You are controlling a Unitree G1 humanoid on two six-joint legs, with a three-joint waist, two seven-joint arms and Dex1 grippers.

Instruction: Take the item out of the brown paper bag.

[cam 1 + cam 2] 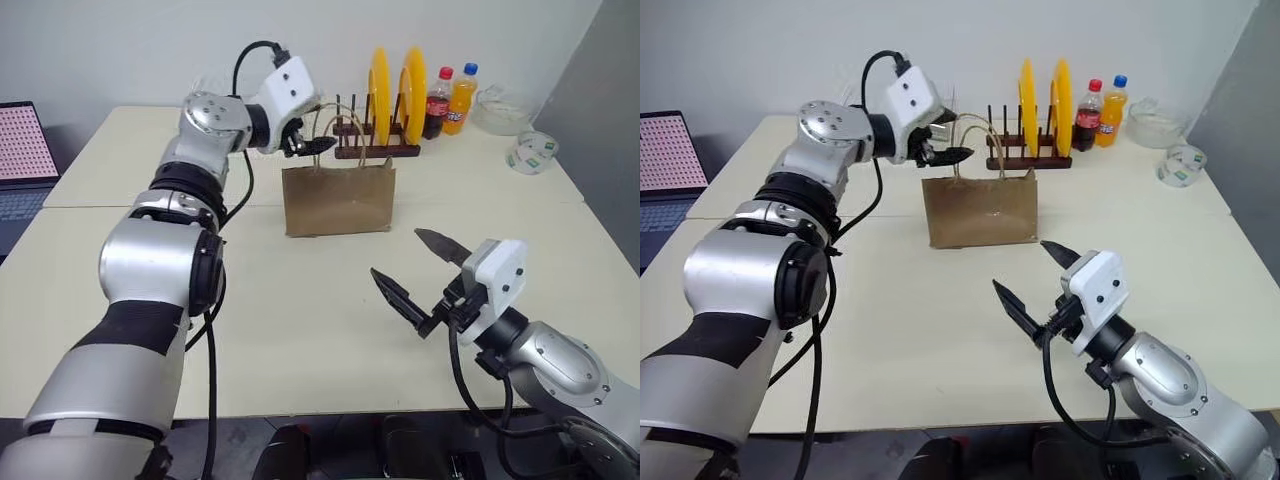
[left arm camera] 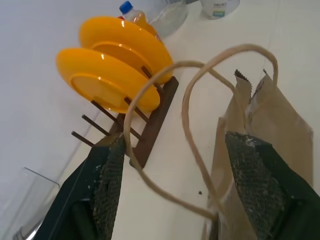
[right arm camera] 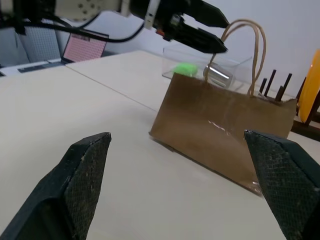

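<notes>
Above the brown paper bag (image 1: 338, 200), at its left top corner, the left gripper (image 1: 312, 146) had its jaws spread, the looped cord handles (image 2: 200, 95) standing between the fingers (image 2: 107, 185) without being pinched. Nearer the camera than the bag and well apart from it, the right gripper (image 1: 415, 270) hovered over the table (image 1: 300, 310) with jaws spread wide, holding nothing. The bag stood upright; a green item and a metal cup could be seen behind it. Behind the bag stood a rack (image 1: 375, 150) with yellow plates (image 1: 395, 85), two bottles (image 1: 448, 100) beside it.
</notes>
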